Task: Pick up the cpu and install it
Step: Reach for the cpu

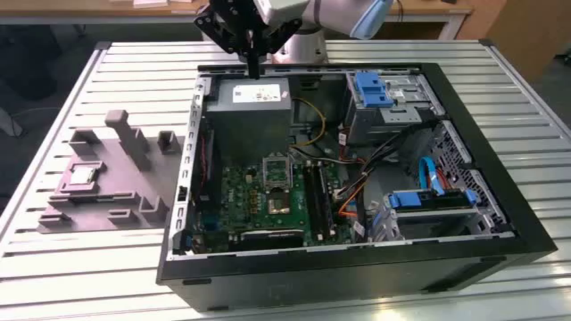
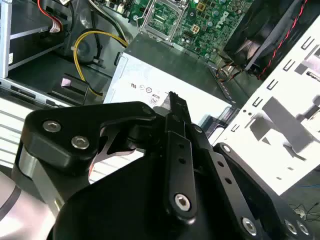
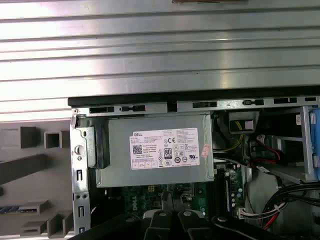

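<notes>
The cpu [image 1: 83,175], a small silvery square, lies flat in a recess of the grey moulded tray [image 1: 116,200] at the exterior view's left, outside the computer case. My gripper [image 1: 253,67] hangs over the back edge of the case, above the grey power supply [image 1: 253,100], well away from the cpu. In the second wrist view its black fingers [image 2: 173,102] are pressed together with nothing between them. The green circuit board [image 1: 259,200] with its metal socket frame [image 1: 277,167] lies on the case floor, in front of the power supply.
The open black case [image 1: 357,267] stands on a slatted white table [image 1: 89,267]. Inside it are cables, blue drive brackets [image 1: 372,88] and a drive cage [image 1: 426,200] at the exterior view's right. The tray has raised blocks [image 1: 130,137]. A fan [image 2: 265,30] sits by the board.
</notes>
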Controlling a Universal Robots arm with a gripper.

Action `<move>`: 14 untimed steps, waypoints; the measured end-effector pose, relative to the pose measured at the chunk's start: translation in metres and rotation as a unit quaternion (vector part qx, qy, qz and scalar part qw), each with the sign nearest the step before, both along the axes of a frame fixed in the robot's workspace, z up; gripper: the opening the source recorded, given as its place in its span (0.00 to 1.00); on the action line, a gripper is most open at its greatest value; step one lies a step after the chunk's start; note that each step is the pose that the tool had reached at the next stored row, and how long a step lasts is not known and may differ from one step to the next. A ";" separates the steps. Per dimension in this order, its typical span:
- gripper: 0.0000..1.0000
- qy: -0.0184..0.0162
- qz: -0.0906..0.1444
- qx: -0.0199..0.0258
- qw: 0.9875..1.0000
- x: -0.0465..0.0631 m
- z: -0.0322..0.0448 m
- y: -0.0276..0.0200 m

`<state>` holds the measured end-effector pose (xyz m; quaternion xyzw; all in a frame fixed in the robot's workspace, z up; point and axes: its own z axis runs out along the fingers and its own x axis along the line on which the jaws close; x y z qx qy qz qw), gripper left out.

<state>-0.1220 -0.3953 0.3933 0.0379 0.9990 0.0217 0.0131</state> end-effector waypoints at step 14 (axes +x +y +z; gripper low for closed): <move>0.11 0.000 0.000 0.000 1.000 -0.003 0.0000 0.0001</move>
